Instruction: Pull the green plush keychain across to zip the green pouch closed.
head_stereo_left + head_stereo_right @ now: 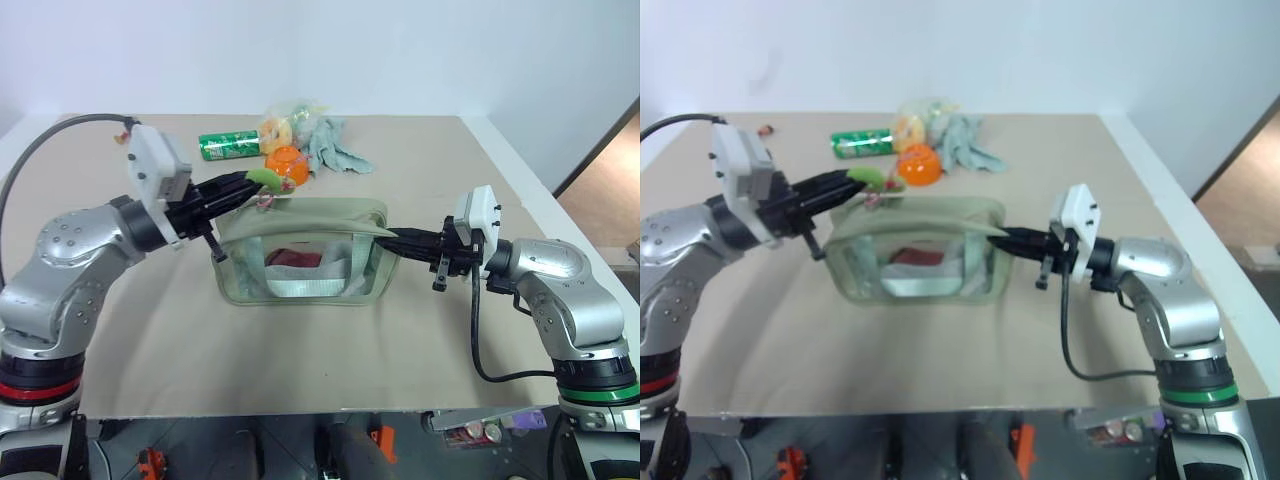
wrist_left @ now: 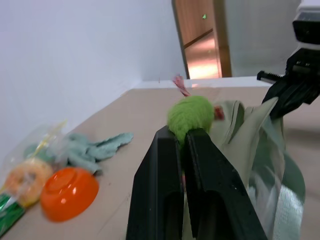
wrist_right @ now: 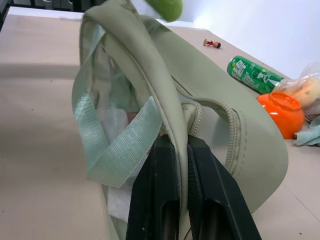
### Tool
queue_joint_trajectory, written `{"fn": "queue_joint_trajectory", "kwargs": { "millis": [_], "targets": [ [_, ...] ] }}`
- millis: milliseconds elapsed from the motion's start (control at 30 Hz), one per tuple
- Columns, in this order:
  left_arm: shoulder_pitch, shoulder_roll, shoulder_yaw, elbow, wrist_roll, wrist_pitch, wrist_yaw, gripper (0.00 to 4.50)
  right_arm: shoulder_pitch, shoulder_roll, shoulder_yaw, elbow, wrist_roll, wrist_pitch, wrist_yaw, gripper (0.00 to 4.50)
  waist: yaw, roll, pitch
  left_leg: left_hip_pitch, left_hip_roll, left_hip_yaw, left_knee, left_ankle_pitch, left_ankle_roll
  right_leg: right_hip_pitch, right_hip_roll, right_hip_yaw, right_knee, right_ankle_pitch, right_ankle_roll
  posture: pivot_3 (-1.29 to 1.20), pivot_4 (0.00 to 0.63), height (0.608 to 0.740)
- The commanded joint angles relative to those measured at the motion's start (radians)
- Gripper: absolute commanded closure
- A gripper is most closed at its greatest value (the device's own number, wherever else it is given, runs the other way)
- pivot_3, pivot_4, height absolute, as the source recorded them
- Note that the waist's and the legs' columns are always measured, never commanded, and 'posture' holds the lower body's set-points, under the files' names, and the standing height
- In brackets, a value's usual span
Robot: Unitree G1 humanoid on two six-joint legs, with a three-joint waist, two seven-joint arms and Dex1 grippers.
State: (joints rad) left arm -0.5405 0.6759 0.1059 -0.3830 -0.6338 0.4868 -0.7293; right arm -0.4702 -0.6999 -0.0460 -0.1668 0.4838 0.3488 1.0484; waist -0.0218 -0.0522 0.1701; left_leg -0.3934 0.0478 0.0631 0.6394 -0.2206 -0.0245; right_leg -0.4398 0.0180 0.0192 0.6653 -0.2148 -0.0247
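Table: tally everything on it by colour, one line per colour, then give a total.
Green: 4 (green pouch, green plush keychain, green drink can, grey-green cloth rag)
Orange: 1 (orange bowl)
Clear: 1 (clear bag of snack rings)
Red: 1 (tiny red item at the far edge)
Total: 7

Bright, even light is falling from above on the bench (image 1: 300, 360), giving only soft shadows. In the left wrist view the orange bowl (image 2: 68, 192) is looking blurred. The door (image 2: 202, 40) behind is reflecting a warm glare.
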Motion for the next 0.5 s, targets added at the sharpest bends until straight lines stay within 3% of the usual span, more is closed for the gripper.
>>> {"fn": "queue_joint_trajectory", "kwargs": {
  "millis": [33,500],
  "targets": [
    [-0.041,-0.017,-0.013,-0.039,0.015,-0.013,0.010,4.43,-0.010,-0.015,-0.031,-0.014,0.004,-0.013,-0.001,4.50,0.000,0.000,0.000,0.000,0.000,0.000,0.000,0.000,0.000,0.000,0.000,0.000,0.000,0.000,0.000,0.00,0.150,0.740],
    [-0.130,-0.127,-0.086,-0.002,0.087,-0.026,0.024,4.43,-0.012,-0.011,-0.027,-0.007,0.005,-0.017,0.000,4.50,0.001,0.000,0.000,0.000,-0.001,0.000,0.001,0.000,0.000,0.000,0.001,-0.001,0.000,0.000,0.001,0.00,0.150,0.740]
  ]
}}
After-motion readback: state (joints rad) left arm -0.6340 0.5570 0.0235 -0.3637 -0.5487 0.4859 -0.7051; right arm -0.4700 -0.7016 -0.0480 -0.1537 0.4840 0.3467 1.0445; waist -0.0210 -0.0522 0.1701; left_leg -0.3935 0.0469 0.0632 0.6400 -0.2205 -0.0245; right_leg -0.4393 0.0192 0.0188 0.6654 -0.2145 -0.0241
